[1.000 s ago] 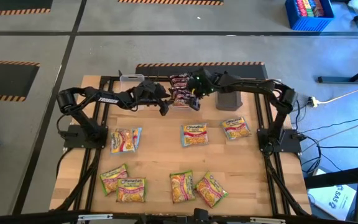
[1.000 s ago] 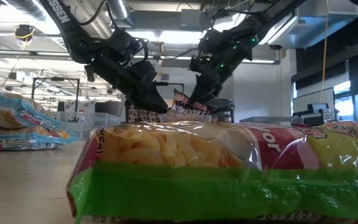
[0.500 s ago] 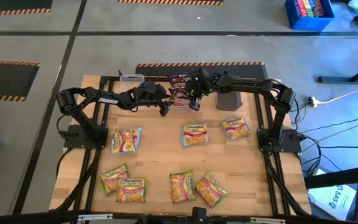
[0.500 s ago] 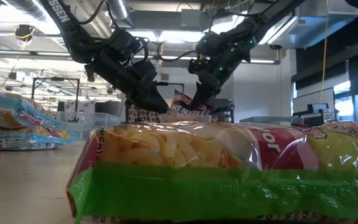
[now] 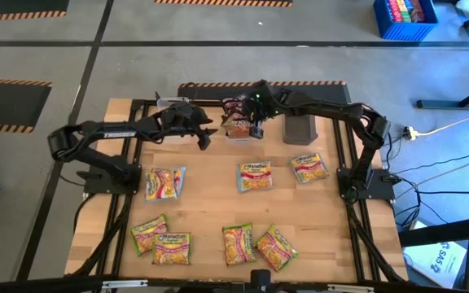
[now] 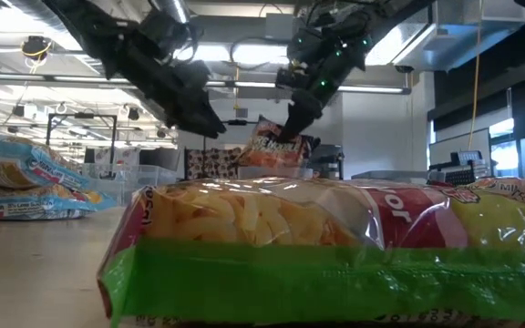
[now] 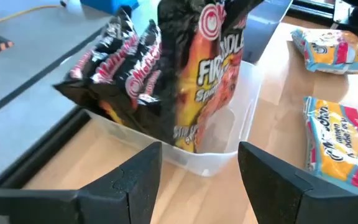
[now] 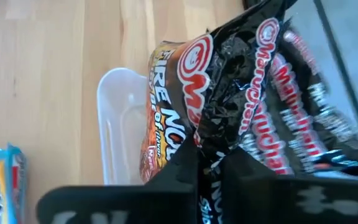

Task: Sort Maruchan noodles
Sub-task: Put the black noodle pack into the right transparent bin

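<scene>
Your right gripper point(image 5: 256, 126) is hanging over the far middle of the table point(image 5: 210, 203), its fingers point(image 8: 241, 186) pinching the top edge of a dark maroon Maruchan Fire noodle packet point(image 8: 194, 93); the packet is standing upright with its lower end inside a clear plastic tub point(image 7: 229, 134), and other dark packets point(image 7: 114, 59) are leaning in the same tub just beside it.

Your left gripper point(image 5: 204, 138) is hovering just left of that tub, fingers point(image 7: 135, 180) spread and holding nothing; in the left wrist view the tub and the pinched packet are sitting right between them, apart from both.

A second clear tub point(image 5: 172, 103) is sitting at the far edge, left of the first; a dark grey tub point(image 5: 300, 129) is standing to the right of the right gripper.

The remaining noodles are lying flat on the table: four yellow-orange, blue-edged packets point(image 5: 254, 176) are spreading across the middle row, two of them stacked at the left; four yellow-green packets point(image 5: 238, 243) are lying along the near row, two at the near left and two near the middle; in the low view one green-banded packet point(image 6: 272, 246) is filling the foreground.
</scene>
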You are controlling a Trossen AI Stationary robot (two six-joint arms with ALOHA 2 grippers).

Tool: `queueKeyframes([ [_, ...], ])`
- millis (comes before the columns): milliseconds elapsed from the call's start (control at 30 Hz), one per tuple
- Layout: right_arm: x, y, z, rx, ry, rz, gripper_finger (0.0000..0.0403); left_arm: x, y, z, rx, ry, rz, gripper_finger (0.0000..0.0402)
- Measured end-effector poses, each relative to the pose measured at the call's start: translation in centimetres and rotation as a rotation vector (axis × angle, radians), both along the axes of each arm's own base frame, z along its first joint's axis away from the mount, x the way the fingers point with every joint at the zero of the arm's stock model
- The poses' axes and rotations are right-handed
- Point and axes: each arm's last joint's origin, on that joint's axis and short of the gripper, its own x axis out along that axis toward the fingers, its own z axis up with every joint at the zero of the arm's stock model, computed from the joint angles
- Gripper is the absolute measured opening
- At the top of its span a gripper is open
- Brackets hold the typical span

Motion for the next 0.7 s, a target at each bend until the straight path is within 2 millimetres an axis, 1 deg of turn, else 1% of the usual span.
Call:
queueKeyframes([
  [100,0.1,0.2,1.1,-0.052,0.041,0.032,0.0006,-0.4,-0.2,0.6,0.006,-0.003,-0.001,0.0206],
  [200,0.1,0.3,1.6,-0.087,0.070,0.075,0.0009,-0.5,-0.3,0.7,0.007,-0.004,-0.003,0.0206],
  [333,-0.1,0.7,1.2,-0.097,0.102,0.154,0.0006,-0.4,-0.4,0.6,0.007,-0.004,-0.006,0.0206],
  [500,0.1,0.9,0.3,-0.096,0.145,0.179,0.0009,-0.3,-0.7,0.7,0.011,-0.004,-0.021,0.0206],
  [600,0.7,1.3,0.0,-0.107,0.138,0.194,0.0010,-0.3,-0.7,0.7,0.016,-0.003,-0.024,0.0206],
  [700,1.3,1.8,-1.0,-0.120,0.177,0.199,0.0011,-0.3,-0.6,0.7,0.016,-0.005,-0.024,0.0206],
])
